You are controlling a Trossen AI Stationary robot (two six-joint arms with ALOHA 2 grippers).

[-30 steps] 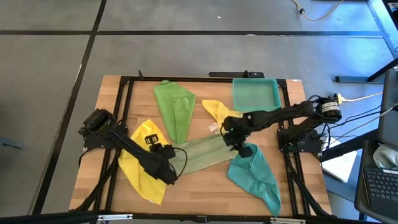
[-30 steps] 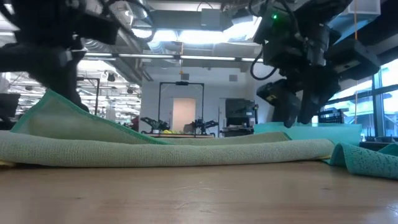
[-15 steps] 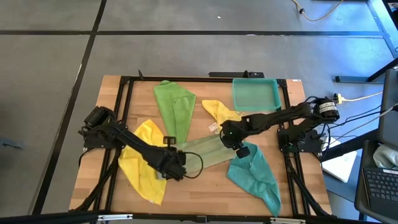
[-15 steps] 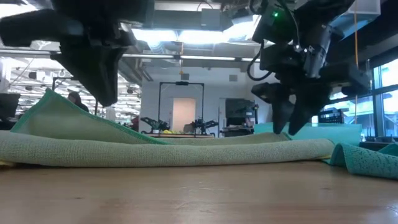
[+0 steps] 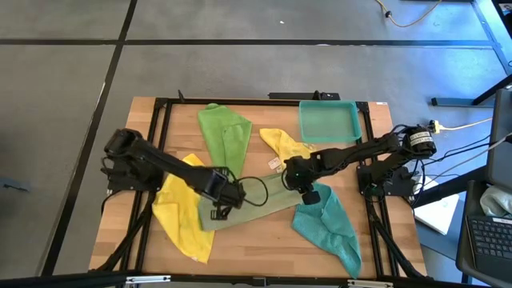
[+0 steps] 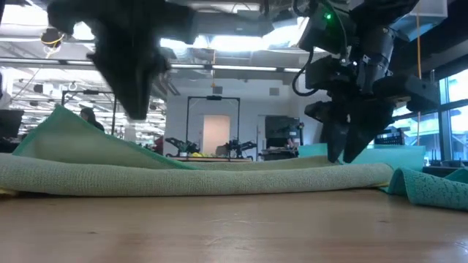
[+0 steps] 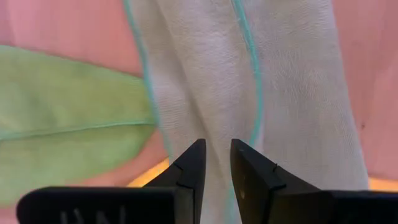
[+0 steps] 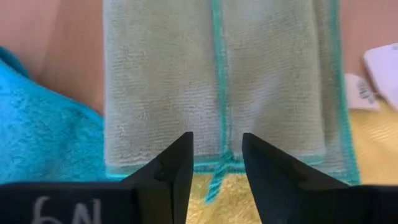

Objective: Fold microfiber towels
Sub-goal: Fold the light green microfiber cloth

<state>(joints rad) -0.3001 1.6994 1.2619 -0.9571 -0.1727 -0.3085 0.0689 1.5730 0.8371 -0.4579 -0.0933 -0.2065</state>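
in the high view the pale olive-green towel point(image 5: 256, 200) lies folded into a long strip across the middle of the wooden tabletop point(image 5: 264, 244), slanting from lower left to upper right. the left end effector point(image 5: 226, 194) hangs over the strip's left end, near the centre of the frame; its wrist view shows the two dark fingers point(image 7: 189, 168) slightly apart with nothing between them, the pale cloth and its teal stitched edge beneath. the right end effector point(image 5: 302, 186) sits over the strip's right end, right of centre; its fingers point(image 8: 171, 165) stand apart, empty, just above the towel's short teal-hemmed edge.

a bright green towel point(image 5: 225, 138) lies in the upper middle of the tabletop, its lower tip near the strip. one yellow towel point(image 5: 182, 212) spreads at lower left, partly under the left arm, and a second yellow towel point(image 5: 282, 143) is bunched just above the strip's right end. the teal towel point(image 5: 330, 226) lies crumpled at lower right, touching the strip's right end. a teal plastic tray point(image 5: 329, 120) rests at the upper right corner. in the low view the strip point(image 6: 197, 177) runs flat across the frame, both end effectors above it.
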